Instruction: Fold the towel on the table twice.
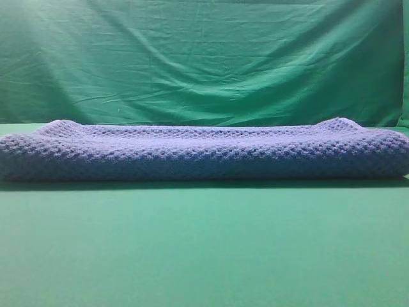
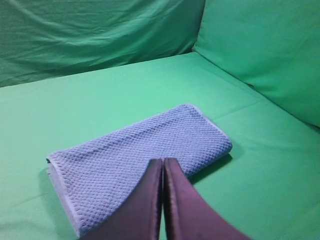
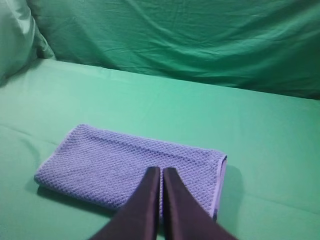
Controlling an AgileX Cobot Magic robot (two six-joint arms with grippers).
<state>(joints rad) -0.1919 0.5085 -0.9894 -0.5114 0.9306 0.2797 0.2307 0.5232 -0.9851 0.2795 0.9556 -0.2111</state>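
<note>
towel [image 1: 204, 152] ends cropped, hands partly off-frame

Exterior view sits low, near the towel [image 1: 204, 153], facing the backdrop [image 1: 204, 57] at 12 o'clock; both wrist views look down, sharing it

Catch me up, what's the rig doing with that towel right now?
Nothing is gripped at the moment. The towel lies folded in a compact rectangle on the green table. The left claw and right claw are both shut and empty, each seen above the towel in its own wrist view. Folding looks done.
</note>
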